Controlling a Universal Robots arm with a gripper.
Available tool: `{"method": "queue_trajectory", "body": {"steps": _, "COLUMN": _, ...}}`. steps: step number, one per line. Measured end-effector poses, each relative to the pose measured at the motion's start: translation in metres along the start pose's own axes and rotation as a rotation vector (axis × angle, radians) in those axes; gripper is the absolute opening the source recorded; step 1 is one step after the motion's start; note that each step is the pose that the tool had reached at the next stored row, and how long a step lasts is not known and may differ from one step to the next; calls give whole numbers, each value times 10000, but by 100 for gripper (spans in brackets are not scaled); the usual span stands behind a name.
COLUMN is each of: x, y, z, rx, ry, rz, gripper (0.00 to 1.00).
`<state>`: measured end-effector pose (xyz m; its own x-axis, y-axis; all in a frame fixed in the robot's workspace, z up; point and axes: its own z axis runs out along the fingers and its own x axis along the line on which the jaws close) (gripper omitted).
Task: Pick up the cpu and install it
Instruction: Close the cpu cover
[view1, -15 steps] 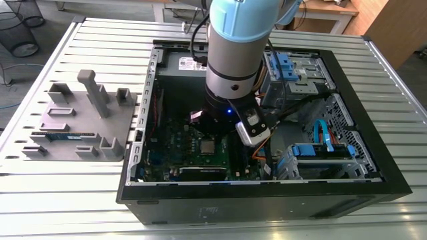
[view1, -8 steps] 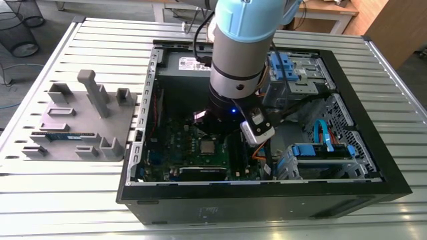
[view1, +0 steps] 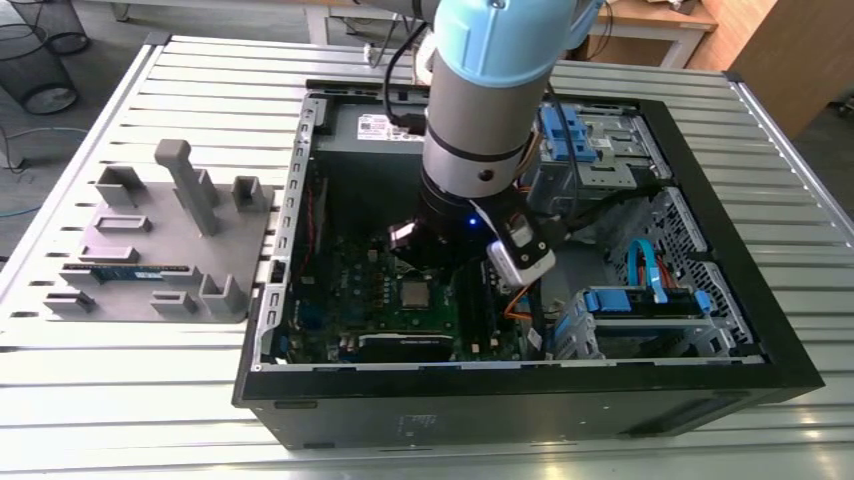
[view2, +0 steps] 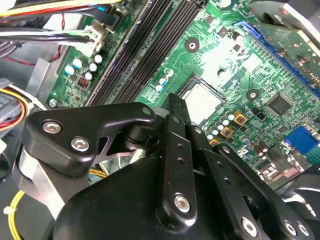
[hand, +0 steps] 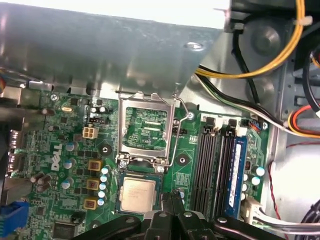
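The cpu lies flat in its socket on the green motherboard, silver top up; it also shows in the second wrist view and the exterior view. The socket's metal lid stands swung open beside it. My gripper hangs just above the board beside the cpu's edge, fingers pressed together with nothing between them. In the second wrist view the gripper hovers at the cpu's corner, a little apart from it.
The open computer case walls the board in. Memory slots hold a blue stick next to the socket. Yellow and black cables and a drive cage crowd one side. A grey fixture plate lies at the exterior view's left.
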<state>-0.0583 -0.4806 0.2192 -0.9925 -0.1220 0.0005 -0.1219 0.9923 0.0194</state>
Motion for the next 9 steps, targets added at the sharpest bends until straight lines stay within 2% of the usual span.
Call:
{"method": "queue_trajectory", "body": {"steps": 5, "x": 0, "y": 0, "z": 2, "rx": -126, "ry": -9, "rz": -613, "gripper": 11}}
{"method": "queue_trajectory", "body": {"steps": 7, "x": 0, "y": 0, "z": 3, "rx": -127, "ry": -11, "rz": -729, "gripper": 11}}
{"method": "queue_trajectory", "body": {"steps": 8, "x": 0, "y": 0, "z": 4, "rx": -124, "ry": -36, "rz": -765, "gripper": 11}}
{"method": "queue_trajectory", "body": {"steps": 9, "x": 0, "y": -1, "z": 5, "rx": -114, "ry": -94, "rz": -801, "gripper": 11}}
